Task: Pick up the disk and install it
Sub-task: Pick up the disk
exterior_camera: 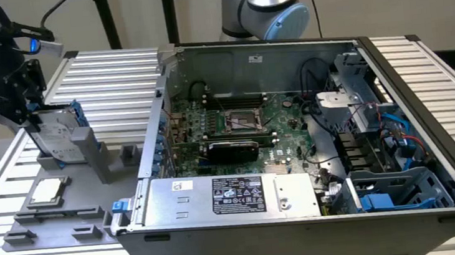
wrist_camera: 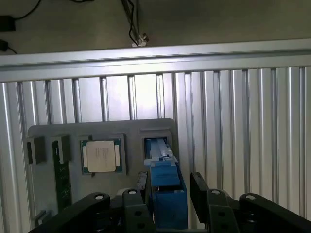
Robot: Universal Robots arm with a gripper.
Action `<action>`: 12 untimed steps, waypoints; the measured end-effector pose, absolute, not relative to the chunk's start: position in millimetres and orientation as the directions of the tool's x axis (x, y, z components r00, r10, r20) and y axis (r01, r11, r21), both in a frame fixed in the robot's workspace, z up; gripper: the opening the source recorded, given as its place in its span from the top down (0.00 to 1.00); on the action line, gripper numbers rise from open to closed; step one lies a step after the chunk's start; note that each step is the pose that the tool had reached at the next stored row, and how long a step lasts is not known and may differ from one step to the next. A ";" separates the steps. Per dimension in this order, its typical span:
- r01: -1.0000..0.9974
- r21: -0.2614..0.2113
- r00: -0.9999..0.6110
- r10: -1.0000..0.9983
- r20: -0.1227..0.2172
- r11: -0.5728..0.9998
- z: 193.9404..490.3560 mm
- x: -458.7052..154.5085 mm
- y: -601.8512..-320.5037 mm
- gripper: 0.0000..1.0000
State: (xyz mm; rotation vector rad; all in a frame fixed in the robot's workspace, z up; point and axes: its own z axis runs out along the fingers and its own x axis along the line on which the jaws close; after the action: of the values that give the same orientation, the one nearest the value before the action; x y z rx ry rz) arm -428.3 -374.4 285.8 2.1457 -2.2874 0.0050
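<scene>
You're on the pick: beside the open computer case (exterior_camera: 289,244), the disk (exterior_camera: 55,135) stands on edge in its grey tray (exterior_camera: 61,218) slot, gripper (wrist_camera: 168,189) straddling its blue rail. It's not clamped yet; next calls for a firm grip and a straight lift. Disk's lower edge is hidden

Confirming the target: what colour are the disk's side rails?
Bright blue rails, clearest in the wrist view.
</scene>
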 end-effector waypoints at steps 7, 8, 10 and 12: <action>-0.998 -0.017 -0.056 -0.998 0.005 0.056 285.5 -428.3 -374.4 0.00; -0.998 -0.018 -0.056 -0.998 0.005 0.056 285.4 -428.3 -374.4 0.00; -0.998 -0.020 -0.056 -0.998 0.005 0.056 285.3 -428.7 -374.4 0.00; -0.998 -0.020 -0.056 -0.998 0.005 0.056 285.2 -429.2 -374.4 0.00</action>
State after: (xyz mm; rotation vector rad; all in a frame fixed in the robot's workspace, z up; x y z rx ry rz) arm -429.2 -374.4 285.2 2.1654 -2.2900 0.0278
